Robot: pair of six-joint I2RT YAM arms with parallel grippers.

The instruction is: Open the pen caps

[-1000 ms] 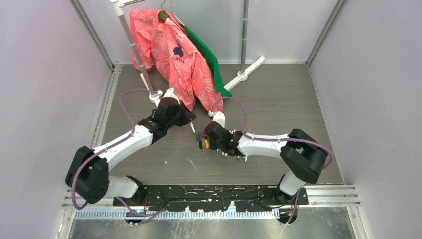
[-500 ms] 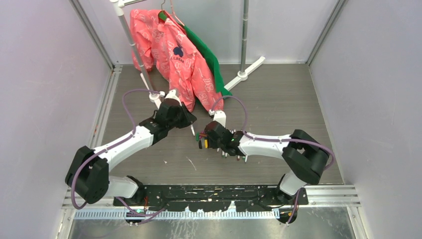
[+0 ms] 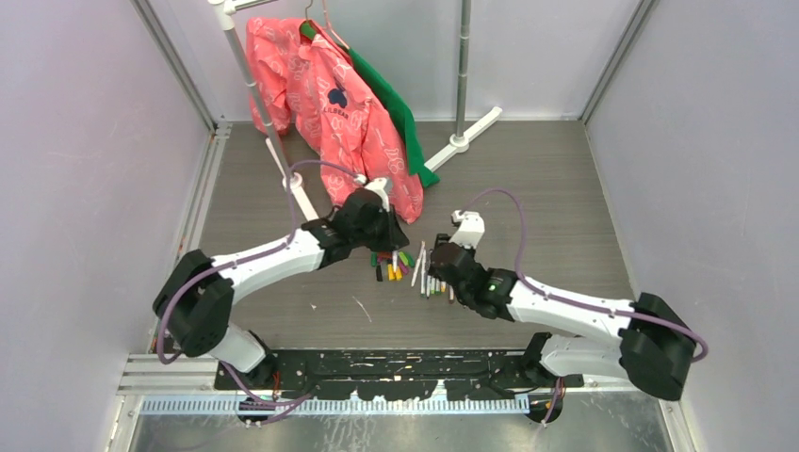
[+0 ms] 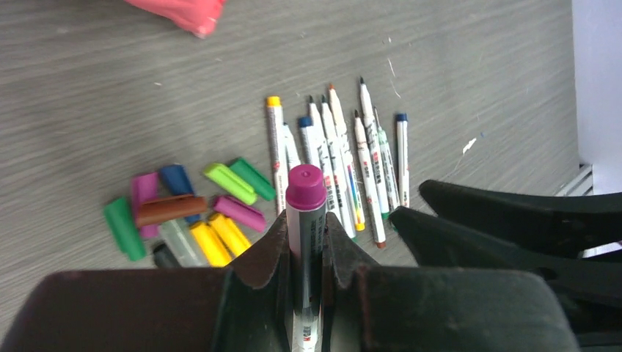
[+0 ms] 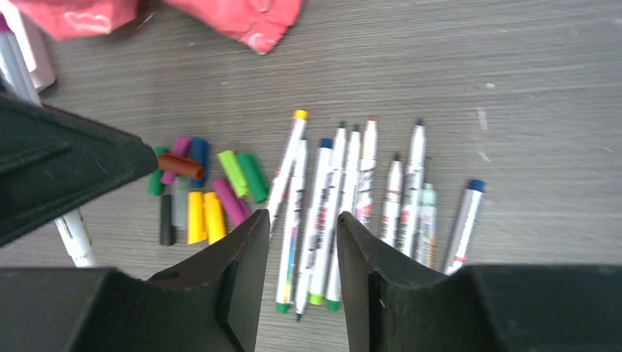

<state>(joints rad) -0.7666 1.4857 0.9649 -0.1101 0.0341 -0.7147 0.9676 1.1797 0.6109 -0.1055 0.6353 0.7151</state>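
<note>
- The left end effector (image 4: 304, 224) is gripping a white pen (image 4: 302, 253) by its barrel. The cap is already off, and the pen's purple rear end is showing, just past the fingertips.
- The right end effector (image 5: 303, 220) is hanging open and empty, low over the row (image 5: 320, 198) of pens on the desk, close beside the left one.
- The loose caps (image 4: 209, 246) are lying in a small heap just left of the row: yellow, green, pink, blue, brown and black.
- A few pens in the row are showing yellow or blue ends, and I cannot tell whether those are caps.
- Risk: the purple rear end past the pads may pass for a cap, so closing jaws may be catching the left fingers or only the pen's end, and then slipping off.
- Risk: a hard pull may be dragging the thin barrel through the left grip with no cap left to free.
- Risk: the right fingers, hanging this low, may be nudging the round pens and sending them rolling into the heap.
- The desk (image 3: 546, 198) is showing as grey wood-grain, flat and scuffed with pale flecks.
- A pink jacket (image 3: 334, 104) and a green garment (image 3: 391, 104) are hanging from a rack (image 3: 462, 66) at the far end, the jacket's hem lying near the heap. Plain pale walls are closing in the sides.
</note>
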